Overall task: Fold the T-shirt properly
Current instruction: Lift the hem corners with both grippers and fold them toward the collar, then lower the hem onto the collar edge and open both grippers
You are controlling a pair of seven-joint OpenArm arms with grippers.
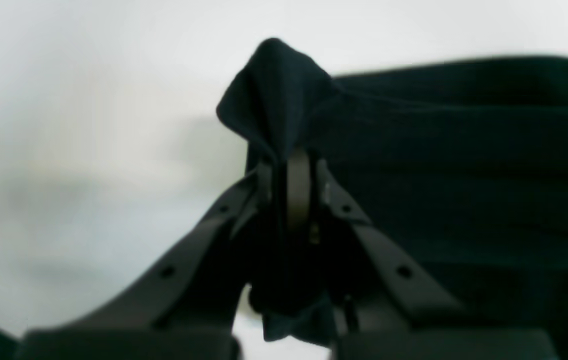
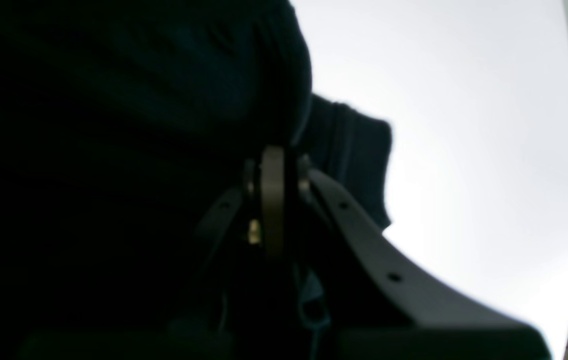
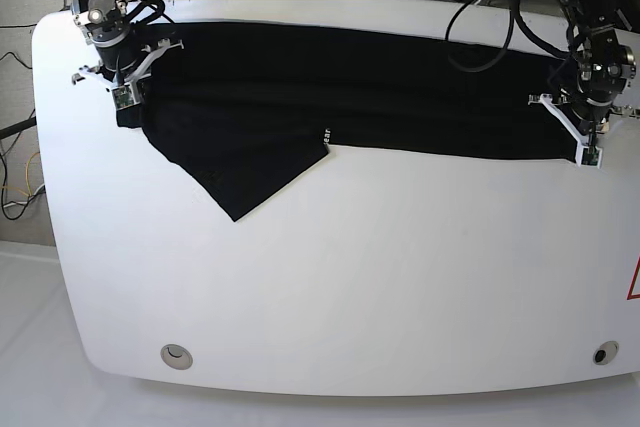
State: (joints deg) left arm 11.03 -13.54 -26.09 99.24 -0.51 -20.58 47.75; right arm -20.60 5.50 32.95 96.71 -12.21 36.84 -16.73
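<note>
The black T-shirt [image 3: 340, 87] lies stretched in a long band across the far part of the white table [image 3: 350, 277]. A triangular flap [image 3: 245, 172] points toward the front, and a tiny white print [image 3: 325, 134] sits at its edge. My right gripper [image 3: 125, 97] is shut on the shirt's left end; in the right wrist view the gripper [image 2: 274, 160] pinches dark cloth [image 2: 344, 150]. My left gripper [image 3: 588, 152] is shut on the shirt's right end; in the left wrist view the gripper [image 1: 296, 165] holds a bunched peak of cloth [image 1: 279, 95].
Black cables [image 3: 500, 7] hang behind the table's far edge and along both arms. Two round holes [image 3: 176, 353] [image 3: 600, 354] sit near the table's front corners. A red mark [image 3: 634, 282] shows at the right edge.
</note>
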